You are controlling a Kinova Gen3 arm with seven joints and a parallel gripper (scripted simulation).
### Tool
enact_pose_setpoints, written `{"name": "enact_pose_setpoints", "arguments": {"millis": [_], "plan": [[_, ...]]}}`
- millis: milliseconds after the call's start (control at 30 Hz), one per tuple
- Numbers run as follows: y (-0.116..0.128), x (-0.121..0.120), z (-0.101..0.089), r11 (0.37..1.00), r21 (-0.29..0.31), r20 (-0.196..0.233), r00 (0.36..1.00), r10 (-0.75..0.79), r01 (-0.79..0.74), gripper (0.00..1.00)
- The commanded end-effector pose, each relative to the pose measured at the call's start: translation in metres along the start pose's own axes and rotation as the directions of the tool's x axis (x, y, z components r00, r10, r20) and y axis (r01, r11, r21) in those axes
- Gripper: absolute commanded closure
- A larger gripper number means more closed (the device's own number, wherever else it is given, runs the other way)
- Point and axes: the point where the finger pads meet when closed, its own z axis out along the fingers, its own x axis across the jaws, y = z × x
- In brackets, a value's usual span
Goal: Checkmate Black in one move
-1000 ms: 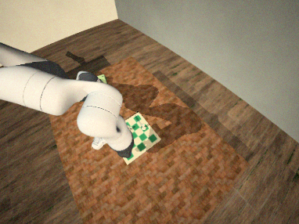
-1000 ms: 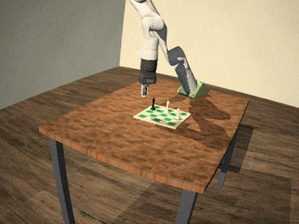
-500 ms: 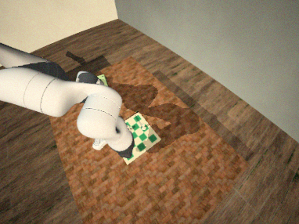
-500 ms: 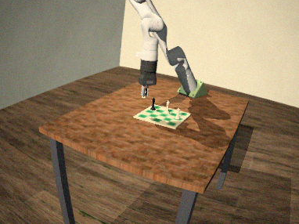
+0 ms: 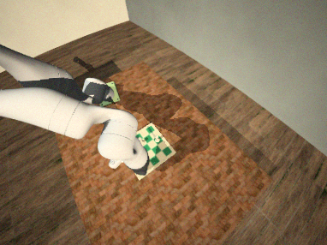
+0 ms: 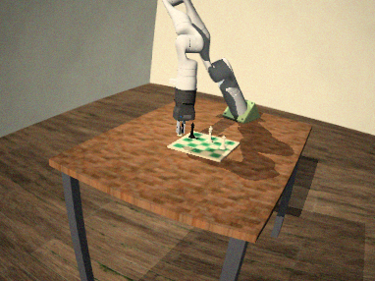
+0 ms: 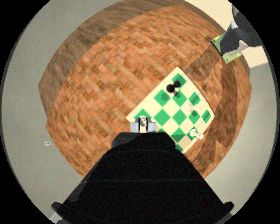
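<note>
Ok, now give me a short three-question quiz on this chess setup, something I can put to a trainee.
1. True or false: the gripper is open and holds nothing.
2. How many pieces stand on the board apart from the gripper? A) one B) three C) six
3. Fill in: the wedge-shaped mount at the arm's foot is coloured ___.

Key
1. False: it is shut on a small white piece, over the board's edge beside the black piece.
2. B: the black piece and two white pieces.
3. Green.
</note>
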Motion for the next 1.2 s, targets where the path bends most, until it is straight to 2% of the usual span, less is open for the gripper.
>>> {"name": "enact_pose_setpoints", "arguments": {"millis": [0, 200, 367, 1167], "plan": [[0.000, 0.001, 0.014, 1.000, 0.006, 0.002, 1.000, -0.001, 0.001, 1.00], [0.000, 0.001, 0.033, 1.000, 0.006, 0.001, 1.000, -0.002, 0.002, 1.00], [0.000, 0.001, 0.039, 1.000, 0.006, 0.001, 1.000, -0.002, 0.002, 1.00], [-0.002, -0.001, 0.039, 1.000, 0.010, 0.003, 1.000, 0.001, -0.001, 1.00]]}}
